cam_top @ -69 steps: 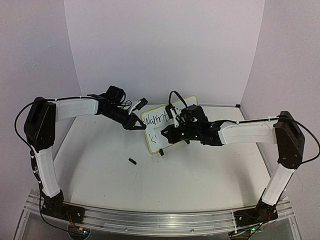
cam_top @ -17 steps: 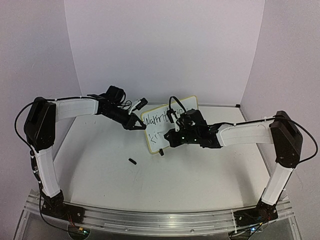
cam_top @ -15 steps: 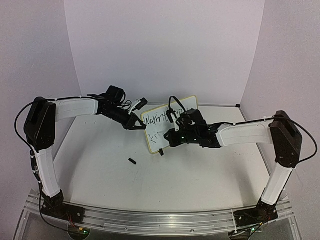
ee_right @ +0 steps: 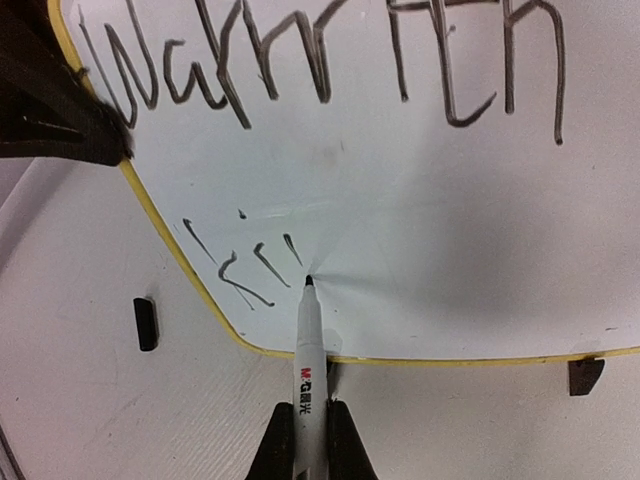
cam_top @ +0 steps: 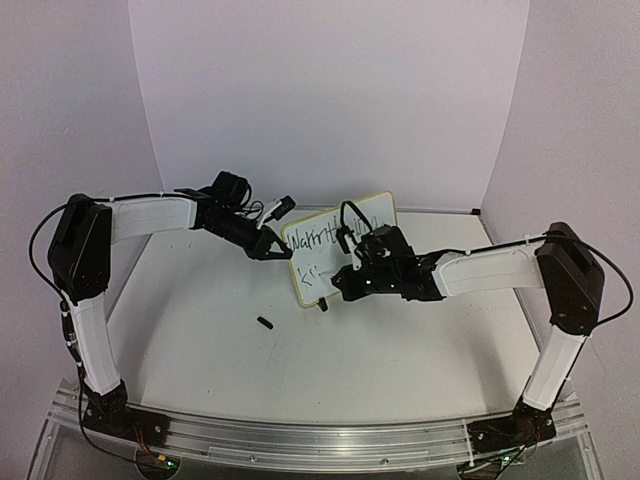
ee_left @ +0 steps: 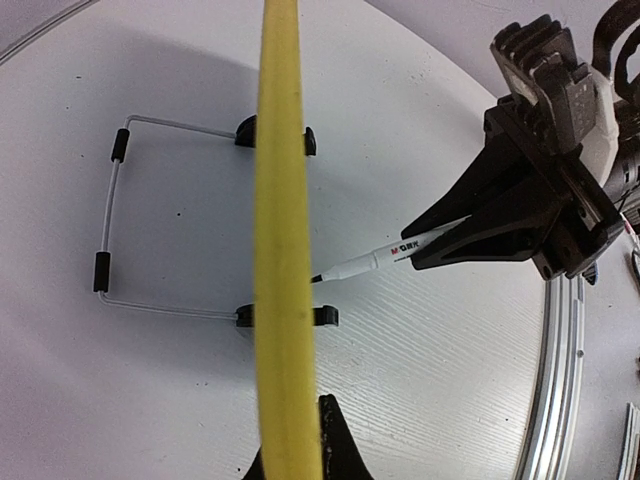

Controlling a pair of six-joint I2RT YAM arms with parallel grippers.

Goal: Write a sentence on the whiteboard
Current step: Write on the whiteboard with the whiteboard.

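The whiteboard stands tilted at the table's middle back, and my left gripper is shut on its left edge. The left wrist view shows its pale yellow rim edge-on between my left gripper, with black clip feet and wire stand. My right gripper is shut on a white marker whose tip touches the board. The sentence starts with "Warmth" on top; a few short strokes form the second line. The right gripper also shows in the top view.
A black marker cap lies on the table in front of the board's left corner; it also shows in the right wrist view. Backdrop walls close the back and sides. A metal rail runs along the near edge.
My right gripper has moved down and a little right with the marker, and more short strokes have appeared on the second line. The left arm and the board have not moved.
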